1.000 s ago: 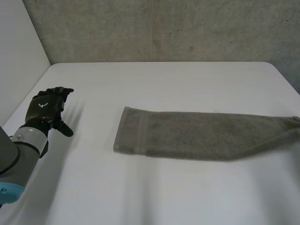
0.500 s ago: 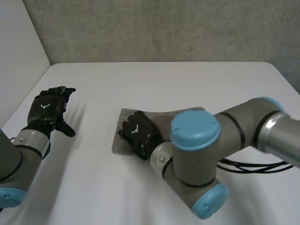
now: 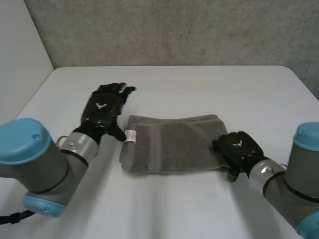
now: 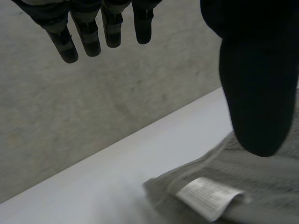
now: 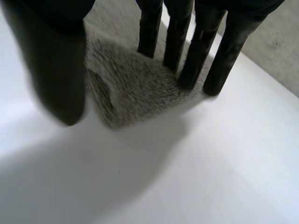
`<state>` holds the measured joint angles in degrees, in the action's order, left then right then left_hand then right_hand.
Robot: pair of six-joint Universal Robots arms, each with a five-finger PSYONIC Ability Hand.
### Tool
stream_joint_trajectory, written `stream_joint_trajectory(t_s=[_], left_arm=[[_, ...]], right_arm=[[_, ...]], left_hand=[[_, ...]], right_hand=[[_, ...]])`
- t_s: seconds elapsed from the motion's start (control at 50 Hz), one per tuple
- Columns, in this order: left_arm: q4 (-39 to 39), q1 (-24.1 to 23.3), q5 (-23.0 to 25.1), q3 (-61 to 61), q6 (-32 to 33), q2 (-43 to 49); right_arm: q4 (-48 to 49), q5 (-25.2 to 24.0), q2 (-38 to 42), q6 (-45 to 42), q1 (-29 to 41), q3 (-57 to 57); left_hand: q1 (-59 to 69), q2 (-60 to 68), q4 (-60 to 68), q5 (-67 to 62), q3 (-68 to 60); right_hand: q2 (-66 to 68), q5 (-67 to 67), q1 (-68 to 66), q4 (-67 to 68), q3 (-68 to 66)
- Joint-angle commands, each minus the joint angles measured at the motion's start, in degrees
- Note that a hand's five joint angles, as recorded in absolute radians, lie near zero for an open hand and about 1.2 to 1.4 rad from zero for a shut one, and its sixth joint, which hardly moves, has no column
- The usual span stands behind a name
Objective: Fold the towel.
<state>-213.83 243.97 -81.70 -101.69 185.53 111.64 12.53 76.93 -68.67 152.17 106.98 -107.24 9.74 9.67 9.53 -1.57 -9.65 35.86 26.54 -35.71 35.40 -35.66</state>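
A grey towel (image 3: 172, 144) lies folded in half on the white table (image 3: 199, 84), its white label (image 3: 130, 136) at the left edge. My left hand (image 3: 103, 110) hovers just left of that edge, open, fingers straight, thumb pointing at the label. In the left wrist view the towel's corner (image 4: 271, 186) and label (image 4: 205, 196) lie below the thumb (image 4: 254, 79), which does not touch them. My right hand (image 3: 238, 149) sits at the towel's right folded edge. In the right wrist view its straight fingers (image 5: 187, 46) touch the towel (image 5: 131, 88), thumb (image 5: 53, 60) apart: open.
A grey concrete wall (image 3: 174, 30) runs behind the table's far edge, and a white wall (image 3: 20, 59) stands at the left. Bare tabletop stretches beyond the towel toward the far edge and in front of it between my two arms.
The towel, long and flat a second ago, is now doubled over leftward. My right hand let go and drew back to the right fold. My left hand moved in to the towel's left edge.
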Motion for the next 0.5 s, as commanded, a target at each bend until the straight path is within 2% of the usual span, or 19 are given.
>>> stream_joint_trajectory(t_s=[0.02,0.16,0.2,0.22,0.26,0.28,0.32,0.38,0.42,0.5], left_arm=[[-0.01,-2.62,-0.31,2.20,0.01,2.36],[0.17,-1.74,-3.28,1.41,-0.26,-1.32],[0.17,-1.39,-4.08,1.15,-0.34,-2.81],[0.17,-0.69,-4.87,0.88,-0.43,-4.13],[0.17,0.53,-5.40,0.62,-0.61,-5.28],[0.17,0.55,-5.40,0.62,-0.61,-5.29],[0.52,2.65,-5.93,0.35,-0.78,-7.30],[0.78,3.53,-6.11,-0.43,-1.40,-8.45],[0.78,3.71,-6.11,-0.96,-1.84,-8.98],[0.69,4.33,-6.11,-1.49,-2.89,-9.60]], right_arm=[[4.25,-0.91,0.04,-4.77,-3.70,-1.22],[5.23,0.33,-1.99,-5.39,-0.98,5.55],[4.97,1.29,-0.95,-5.30,5.92,11.41],[4.96,1.29,-0.94,-5.30,5.96,11.44],[4.27,1.91,3.00,-6.27,14.27,18.00],[4.26,1.91,3.02,-6.27,14.31,18.03],[1.55,0.95,7.83,-8.80,22.10,24.50],[-0.31,0.50,10.40,-10.66,25.12,27.35],[-4.16,-0.90,16.09,-13.99,29.67,31.72],[-8.75,-2.48,19.98,-16.64,31.98,33.94]], left_hand=[[0.65,0.71,0.86,1.19,-0.73],[0.48,0.54,0.69,1.36,-0.57],[0.26,0.33,0.47,1.57,-0.35],[0.26,0.33,0.47,1.57,-0.35],[0.26,0.33,0.47,1.57,-0.35],[0.26,0.33,0.47,1.57,-0.35],[0.26,0.33,0.47,1.57,-0.35],[0.26,0.33,0.47,1.57,-0.35],[0.26,0.33,0.47,1.57,-0.35],[0.26,0.33,0.47,1.57,-0.35]], right_hand=[[44.14,43.46,-44.29,44.60,-44.34],[44.14,43.46,-44.29,44.60,-44.34],[44.14,43.46,-44.29,44.60,-44.34],[44.14,43.46,-44.29,44.60,-44.34],[44.14,43.46,-44.29,44.60,-44.34],[44.14,43.46,-44.29,44.60,-44.34],[44.14,43.46,-44.29,44.60,-44.34],[44.14,43.46,-44.29,44.60,-44.34],[44.14,43.46,-44.29,44.60,-44.34],[44.14,43.46,-44.29,44.60,-44.34]])
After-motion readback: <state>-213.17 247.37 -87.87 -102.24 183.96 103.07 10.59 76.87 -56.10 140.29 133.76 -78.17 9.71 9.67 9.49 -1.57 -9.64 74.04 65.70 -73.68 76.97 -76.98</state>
